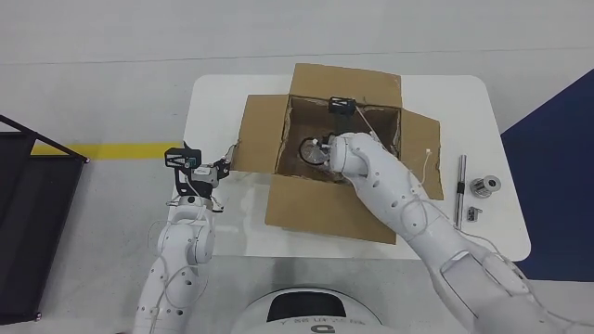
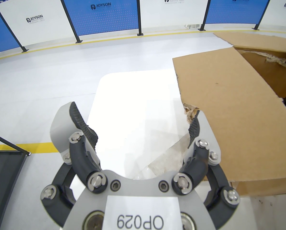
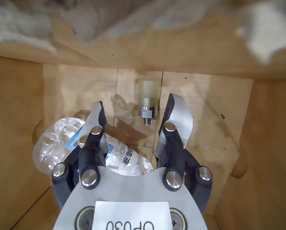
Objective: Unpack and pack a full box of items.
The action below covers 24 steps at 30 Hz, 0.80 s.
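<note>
My right claw (image 3: 135,106) hangs down inside the cardboard box (image 1: 314,211), jaws apart and nothing between the pads. Beyond my fingertips, in line with the gap, a small cylinder part (image 3: 147,96) lies on the box floor: pale translucent cap, metal hex collar, threaded stud pointing back toward me. I am not touching it. A crumpled clear plastic bag (image 3: 50,142) with a blue-and-white label lies beside one of my fingers and partly under the claw, close to a side wall. From above, the box stands open in the middle of the white table (image 1: 223,97), all four flaps spread, with my right arm's black wrist camera near its far wall. On the table to the right of the box lie a metal rod (image 1: 461,181), a round metal part (image 1: 484,186) just beside it, and a small fitting (image 1: 472,212). My left claw (image 2: 134,113) is also spread wide and holding nothing, at the table's left edge; one fingertip sits close to the torn edge of the box's left flap (image 2: 224,111), and I cannot tell whether it touches.
</note>
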Tool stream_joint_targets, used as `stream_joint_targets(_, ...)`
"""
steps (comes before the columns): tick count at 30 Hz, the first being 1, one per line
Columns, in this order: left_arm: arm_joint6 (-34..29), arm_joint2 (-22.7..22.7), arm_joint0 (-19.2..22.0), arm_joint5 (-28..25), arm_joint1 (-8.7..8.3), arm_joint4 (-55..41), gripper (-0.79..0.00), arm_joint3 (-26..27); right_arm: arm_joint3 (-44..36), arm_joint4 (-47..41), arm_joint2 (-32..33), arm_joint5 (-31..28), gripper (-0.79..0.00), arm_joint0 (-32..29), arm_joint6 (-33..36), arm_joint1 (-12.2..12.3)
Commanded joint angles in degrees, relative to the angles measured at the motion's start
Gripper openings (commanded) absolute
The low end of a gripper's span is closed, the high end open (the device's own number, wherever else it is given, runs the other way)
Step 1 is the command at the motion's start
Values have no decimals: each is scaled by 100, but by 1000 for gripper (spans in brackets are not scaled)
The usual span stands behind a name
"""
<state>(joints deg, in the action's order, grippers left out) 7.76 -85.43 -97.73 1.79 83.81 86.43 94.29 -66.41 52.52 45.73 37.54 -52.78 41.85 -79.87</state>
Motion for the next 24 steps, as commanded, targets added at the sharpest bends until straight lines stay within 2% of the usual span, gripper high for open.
stream_joint_targets(1,0,0,0,0,0,0,0,0,141,44,-46,44,-376,22,-75,-37)
stream_joint_targets(6,0,0,0,0,0,0,0,0,566,226,-244,252,-437,180,-158,-173)
stream_joint_targets(9,0,0,0,0,0,0,0,0,676,203,-268,311,-597,219,-232,-239)
stream_joint_targets(10,0,0,0,0,0,0,0,0,645,210,-255,344,-723,201,-285,-249)
stream_joint_targets(11,0,0,0,0,0,0,0,0,571,239,-241,356,-785,155,-356,-250)
stream_joint_targets(16,0,0,0,0,0,0,0,0,-340,677,-97,279,-785,-392,-507,-116)
stream_joint_targets(20,0,0,0,0,0,0,0,0,-1528,1177,274,108,-785,-1151,-554,115)
stream_joint_targets(24,0,0,0,0,0,0,0,0,-2998,1548,827,-271,-785,-2108,-941,345)
